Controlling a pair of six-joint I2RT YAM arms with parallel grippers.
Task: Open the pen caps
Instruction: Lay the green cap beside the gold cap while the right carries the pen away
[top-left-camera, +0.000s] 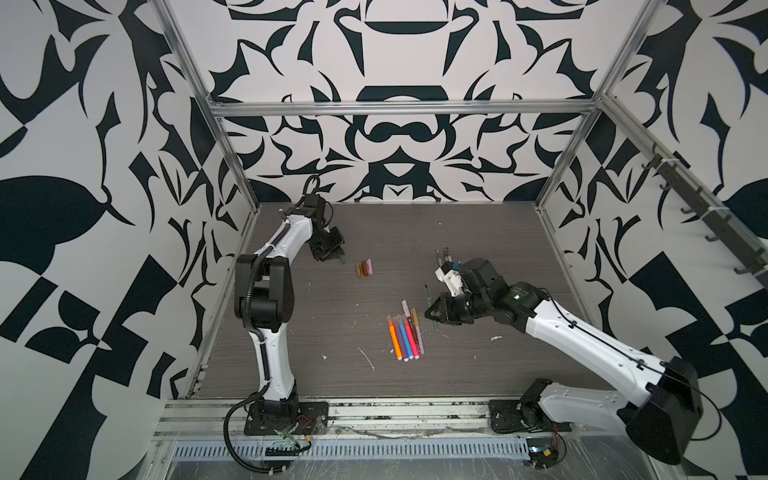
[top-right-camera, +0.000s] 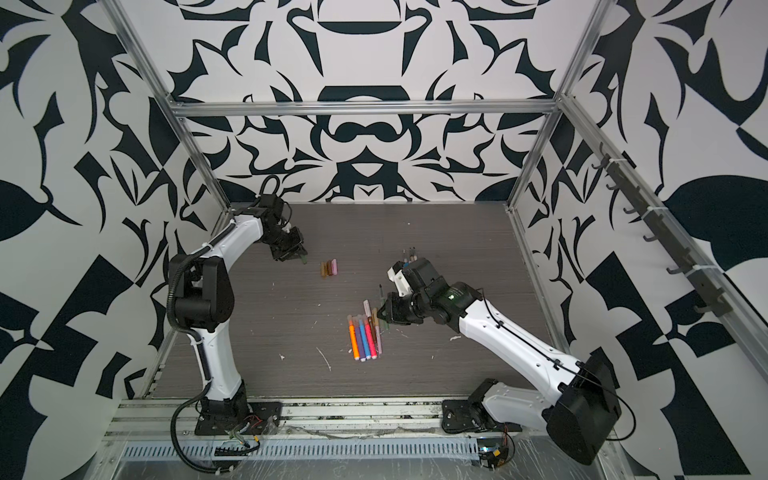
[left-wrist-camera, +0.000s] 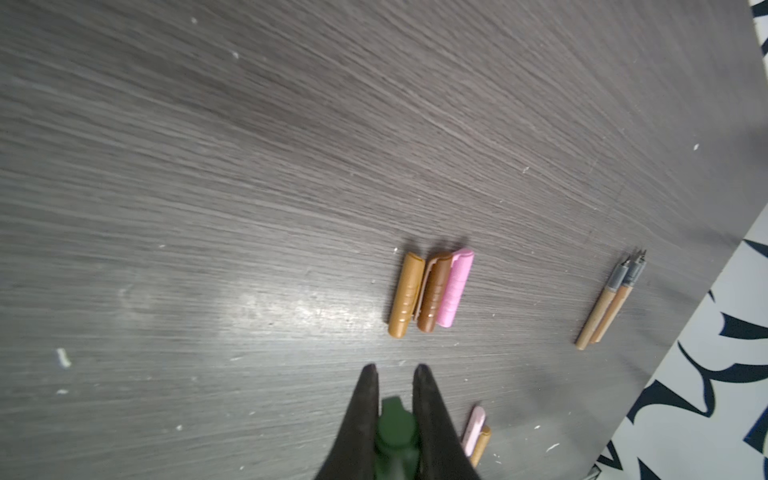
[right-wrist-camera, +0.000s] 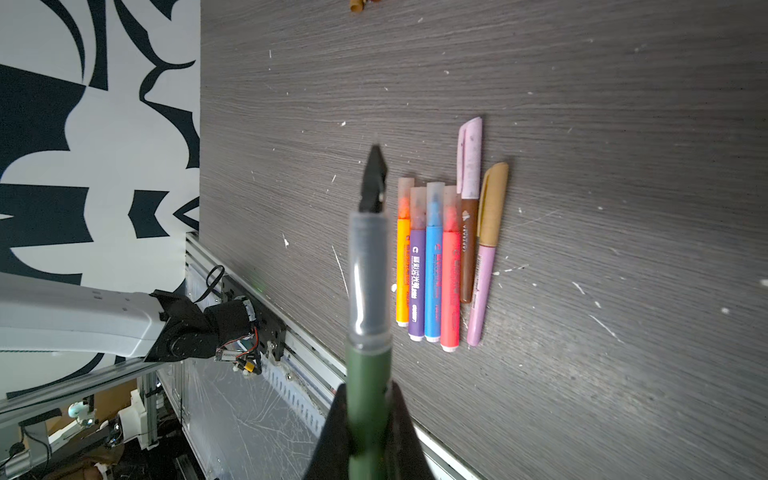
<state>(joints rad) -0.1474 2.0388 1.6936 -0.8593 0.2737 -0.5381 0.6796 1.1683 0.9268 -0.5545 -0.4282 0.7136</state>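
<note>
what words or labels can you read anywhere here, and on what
brown pen: white capitals along the barrel, roughly "CAPTSA...", the rest too blurred to be sure
purple marker: white print, apparently Chinese characters, too blurred to read
blue marker: print along the barrel, unreadable
pink marker: print along the barrel, unreadable
Both top views: any print is too small to read.

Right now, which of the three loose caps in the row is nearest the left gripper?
The tan cap, at the row's end toward the left gripper; brown cap is middle, pink cap farthest.
</note>
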